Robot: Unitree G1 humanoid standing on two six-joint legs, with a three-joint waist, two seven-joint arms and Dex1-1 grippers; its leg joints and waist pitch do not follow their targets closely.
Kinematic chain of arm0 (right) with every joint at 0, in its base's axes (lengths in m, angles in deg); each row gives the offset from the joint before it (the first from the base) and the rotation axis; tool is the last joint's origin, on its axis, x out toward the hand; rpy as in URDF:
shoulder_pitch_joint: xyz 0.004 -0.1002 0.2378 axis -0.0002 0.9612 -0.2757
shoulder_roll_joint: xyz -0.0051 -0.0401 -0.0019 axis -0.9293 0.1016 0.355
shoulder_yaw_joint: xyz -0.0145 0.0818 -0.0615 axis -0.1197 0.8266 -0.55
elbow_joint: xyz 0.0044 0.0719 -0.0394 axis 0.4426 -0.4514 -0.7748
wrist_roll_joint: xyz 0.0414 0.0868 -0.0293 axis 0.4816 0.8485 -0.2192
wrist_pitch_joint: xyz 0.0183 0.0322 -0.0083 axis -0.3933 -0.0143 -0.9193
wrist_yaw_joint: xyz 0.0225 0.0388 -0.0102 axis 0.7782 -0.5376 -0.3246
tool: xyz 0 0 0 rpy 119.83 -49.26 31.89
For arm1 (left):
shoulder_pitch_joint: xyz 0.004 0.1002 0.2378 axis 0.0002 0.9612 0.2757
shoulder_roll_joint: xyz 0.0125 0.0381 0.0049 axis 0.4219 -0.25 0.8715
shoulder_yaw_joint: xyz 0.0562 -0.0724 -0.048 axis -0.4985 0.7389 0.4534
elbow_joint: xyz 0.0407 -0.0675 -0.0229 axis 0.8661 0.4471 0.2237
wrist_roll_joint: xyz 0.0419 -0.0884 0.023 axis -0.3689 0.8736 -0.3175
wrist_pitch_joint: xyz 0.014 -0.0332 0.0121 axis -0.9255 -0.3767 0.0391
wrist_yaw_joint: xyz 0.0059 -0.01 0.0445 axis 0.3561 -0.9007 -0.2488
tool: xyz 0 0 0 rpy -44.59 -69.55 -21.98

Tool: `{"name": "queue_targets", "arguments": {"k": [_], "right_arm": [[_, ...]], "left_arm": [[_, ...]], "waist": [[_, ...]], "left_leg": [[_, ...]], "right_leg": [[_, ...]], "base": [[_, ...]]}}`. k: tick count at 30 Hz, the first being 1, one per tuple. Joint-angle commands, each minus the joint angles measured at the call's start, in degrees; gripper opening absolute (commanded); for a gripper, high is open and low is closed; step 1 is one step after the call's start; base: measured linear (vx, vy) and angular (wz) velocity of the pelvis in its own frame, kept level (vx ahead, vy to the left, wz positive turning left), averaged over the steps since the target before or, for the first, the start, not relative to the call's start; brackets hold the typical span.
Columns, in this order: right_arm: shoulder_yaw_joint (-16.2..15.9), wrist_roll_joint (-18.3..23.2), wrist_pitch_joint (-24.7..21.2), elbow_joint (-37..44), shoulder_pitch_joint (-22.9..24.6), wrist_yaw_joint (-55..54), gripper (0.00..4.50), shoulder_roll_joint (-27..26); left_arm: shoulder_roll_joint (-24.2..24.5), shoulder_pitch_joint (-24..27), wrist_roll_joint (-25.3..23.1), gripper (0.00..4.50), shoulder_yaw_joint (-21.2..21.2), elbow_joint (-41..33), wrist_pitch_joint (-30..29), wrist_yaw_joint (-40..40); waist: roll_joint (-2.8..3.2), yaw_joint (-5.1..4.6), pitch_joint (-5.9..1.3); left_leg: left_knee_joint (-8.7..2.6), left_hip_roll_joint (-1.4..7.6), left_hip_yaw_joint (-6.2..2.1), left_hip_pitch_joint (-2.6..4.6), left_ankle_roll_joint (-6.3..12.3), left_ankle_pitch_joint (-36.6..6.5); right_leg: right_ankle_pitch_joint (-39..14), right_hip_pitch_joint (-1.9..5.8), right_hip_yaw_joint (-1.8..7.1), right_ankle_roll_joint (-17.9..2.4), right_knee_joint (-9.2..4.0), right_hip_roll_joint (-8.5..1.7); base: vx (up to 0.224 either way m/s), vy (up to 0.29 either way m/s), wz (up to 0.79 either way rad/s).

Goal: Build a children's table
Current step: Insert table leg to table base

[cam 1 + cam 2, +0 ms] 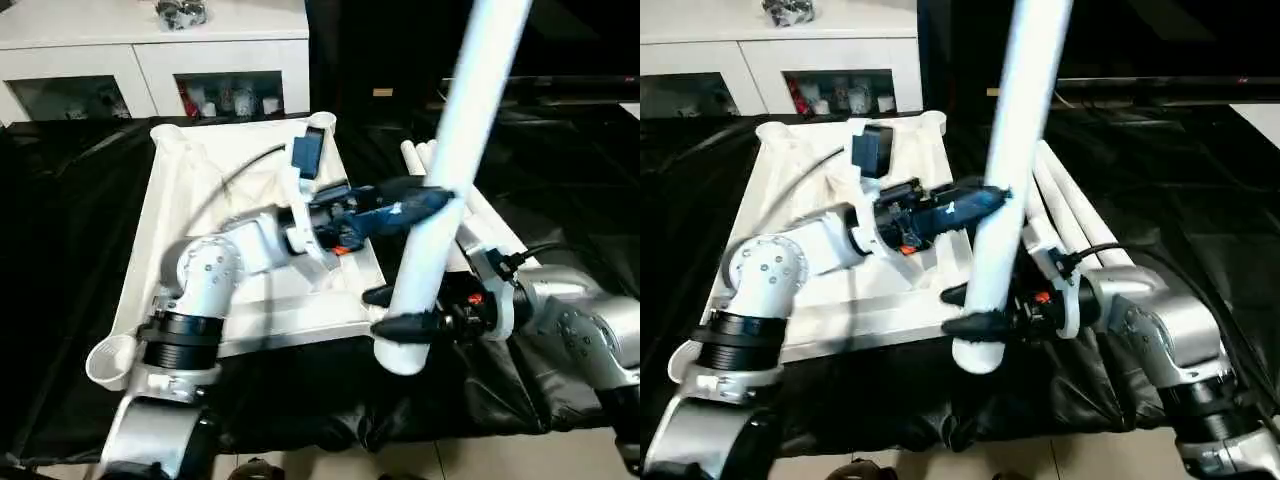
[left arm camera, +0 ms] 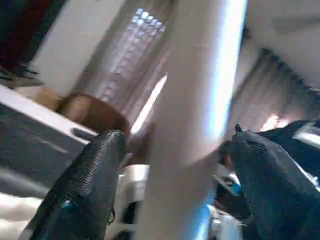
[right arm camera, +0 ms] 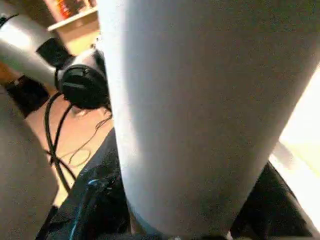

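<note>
The white tabletop (image 1: 190, 200) lies ribbed side up on black cloth, with round sockets at its corners (image 1: 112, 360). One long white leg (image 1: 450, 170) stands nearly upright, leaning a little, its thick lower end at the tabletop's near right corner. My right gripper (image 1: 395, 310) is shut on that lower end. My left arm reaches across the tabletop, and my left gripper (image 1: 440, 200) is at the leg's middle. In the left wrist view its black fingers (image 2: 85, 190) stand apart on either side of the leg, open. The leg's lower end hangs free, not in a socket.
More white legs (image 1: 1070, 210) lie side by side on the cloth to the right of the tabletop. A white cabinet (image 1: 150, 60) with glass doors stands behind. The black cloth (image 1: 60, 250) covers the table around the work, with pale tiles at the near edge.
</note>
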Motion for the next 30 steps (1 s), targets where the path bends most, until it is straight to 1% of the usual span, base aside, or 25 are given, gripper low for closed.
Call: {"name": "queue_targets", "arguments": {"k": [1,2,4,6,7,8,9,11,12,14,16,19,21,22,23,25,27,30], "right_arm": [[-0.53,-0.17,-0.1,0.38,-0.8,1.1,1.97,0.49],[-0.62,-0.23,-0.18,0.17,-0.95,1.32,1.97,0.55],[-1.0,-0.37,-0.34,0.02,-1.11,1.77,1.97,0.74],[-1.15,-0.4,-0.42,0.02,-1.13,1.87,1.97,0.79],[-1.47,-0.65,-0.34,0.05,-1.13,1.9,1.97,0.85],[-1.71,-0.86,-0.2,-0.01,-1.14,1.93,1.97,0.91],[-1.93,-1.15,-0.01,-0.12,-1.16,1.94,1.97,0.94],[-2.0,-1.67,0.56,-0.65,-1.03,1.98,1.97,0.91],[-1.93,-1.82,0.68,-0.79,-0.99,1.96,1.97,0.85],[-1.89,-2.14,1.0,-0.92,-0.87,1.73,1.97,0.74],[-1.9,-2.42,1.4,-1.06,-0.75,1.35,1.97,0.59],[-1.78,-2.48,1.54,-1.18,-0.76,0.89,1.97,0.32],[-1.68,-2.62,1.73,-1.33,-0.73,0.78,1.97,0.18],[-1.58,-2.76,1.89,-1.47,-0.71,0.65,1.97,0.05],[-1.54,-2.83,2.0,-1.57,-0.7,0.62,1.97,-0.03],[-1.45,-3.01,2.3,-1.79,-0.68,0.53,1.97,-0.1],[-1.4,-3.17,2.46,-1.9,-0.69,0.42,1.97,-0.16],[-1.11,-3.46,2.51,-2.33,-0.93,-0.01,1.97,-0.63]], "left_arm": [[-0.1,-0.62,0.71,4.07,0.11,-1.76,-0.93,0.75],[-0.39,-0.56,0.48,4.12,-0.07,-2.04,-1.12,0.54],[-0.86,-0.24,-1.47,4.4,-1.78,-2.22,0.5,-0.13],[-0.94,-0.12,-2.24,4.4,-2.53,-2.14,1.36,-0.58],[-1.18,0.01,-2.68,4.2,-3.07,-1.88,2.02,-0.99],[-1.46,-0.01,-2.58,4.2,-2.99,-1.58,2.11,-1.74],[-1.71,-0.06,-2.3,4.07,-2.77,-1.31,1.92,-2.44],[-2.02,-0.07,-2.37,4.04,-2.65,-1.23,2.37,-2.96],[-2.1,-0.04,-2.47,3.93,-2.6,-1.29,2.37,-2.97],[-2.49,0.08,-2.62,3.7,-2.24,-1.12,2.63,-3.21],[-2.68,0.17,-3.24,3.62,-2.04,-0.51,3.6,-3.65],[-2.94,0.33,-2.9,3.29,-1.72,-0.18,4.35,-4.38],[-3.01,0.47,-3.01,3.22,-1.76,-0.19,4.8,-4.74],[-3.15,0.55,-3.16,3.18,-1.62,-0.06,5.15,-5.15],[-3.2,0.57,-3.22,3.02,-1.52,0.06,5.26,-5.38],[-3.39,0.57,-3.38,2.85,-1.18,0.33,5.68,-5.97],[-3.47,0.55,-3.55,2.79,-0.98,0.46,5.86,-6.12],[-3.71,0.49,-3.65,2.42,-0.28,0.94,6.62,-7.09]], "waist": [[-1.4,0.09,-4.3],[-1.31,0.1,-4.35],[-1.43,0.07,-4.38],[-1.42,0.06,-4.32],[-1.26,0.11,-4.37],[-1.35,0.05,-4.37],[-1.37,0.06,-4.37],[-1.3,0.09,-4.42],[-1.32,0.07,-4.4],[-1.23,0.04,-4.41],[-1.11,0.04,-4.44],[-1.11,0.07,-4.52],[-1.19,0.09,-4.53],[-1.12,0.1,-4.53],[-1.13,0.08,-4.56],[-1.14,0.07,-4.56],[-1.13,0.06,-4.53],[-1.14,0.04,-4.52]], "left_leg": [[-3.57,4.12,-2.0,0.64,4.2,-8.35],[-3.55,4.15,-2.03,0.68,4.24,-8.15],[-3.54,4.17,-2.06,0.65,4.41,-7.9],[-3.55,4.16,-2.07,0.65,4.6,-8.09],[-3.52,4.14,-2.11,0.63,4.55,-7.91],[-3.51,4.16,-2.08,0.62,4.41,-8.0],[-3.5,4.15,-2.09,0.6,4.32,-7.98],[-3.5,4.15,-2.1,0.67,4.15,-8.15],[-3.5,4.16,-2.11,0.62,4.17,-8.07],[-3.49,4.14,-2.13,0.65,4.16,-8.28],[-3.47,4.13,-2.14,0.66,4.32,-8.09],[-3.42,4.13,-2.13,0.6,4.5,-7.76],[-3.42,4.17,-2.13,0.64,4.58,-7.8],[-3.41,4.16,-2.13,0.65,4.63,-7.87],[-3.38,4.14,-2.09,0.66,4.72,-7.66],[-3.36,4.15,-2.1,0.64,4.65,-7.91],[-3.37,4.14,-2.12,0.62,4.57,-7.92],[-3.36,4.09,-2.13,0.6,4.51,-8.06]], "right_leg": [[-19.21,2.61,2.83,-10.9,-4.17,-3.96],[-19.18,2.61,2.84,-10.64,-4.16,-3.98],[-18.85,2.66,2.83,-10.55,-4.15,-3.97],[-19.29,2.63,2.83,-10.16,-4.26,-3.89],[-19.25,2.67,2.85,-10.03,-4.21,-3.97],[-19.27,2.7,2.81,-10.05,-4.24,-3.96],[-19.15,2.72,2.8,-10.12,-4.22,-3.97],[-19.07,2.72,2.76,-10.24,-4.23,-3.97],[-18.89,2.72,2.77,-10.29,-4.21,-3.95],[-18.78,2.74,2.73,-10.3,-4.21,-3.9],[-18.21,2.73,2.74,-10.31,-4.21,-3.86],[-16.86,2.81,2.72,-10.83,-4.05,-3.85],[-16.68,2.83,2.71,-10.99,-4.03,-3.88],[-16.62,2.83,2.71,-11.1,-4.03,-3.89],[-16.28,2.81,2.72,-11.19,-3.99,-3.85],[-16.4,2.85,2.68,-11.37,-3.99,-3.89],[-16.45,2.86,2.69,-11.33,-3.99,-3.87],[-17.06,2.88,2.66,-11.01,-4.09,-3.87]], "base": [[0.0,0.0,0.0],[0.0,0.0,0.0],[0.0,0.0,0.0],[0.0,0.0,0.0],[0.0,0.0,0.0],[0.0,0.0,0.0],[0.0,0.0,0.0],[0.0,0.0,0.0],[0.0,0.0,0.0],[0.0,0.0,0.0],[0.0,0.0,0.0],[0.0,0.0,0.0],[0.0,0.0,0.0],[0.0,0.0,0.0],[0.0,0.0,0.0],[0.0,0.0,0.0],[0.0,0.0,0.0],[0.0,0.0,0.0]]}}
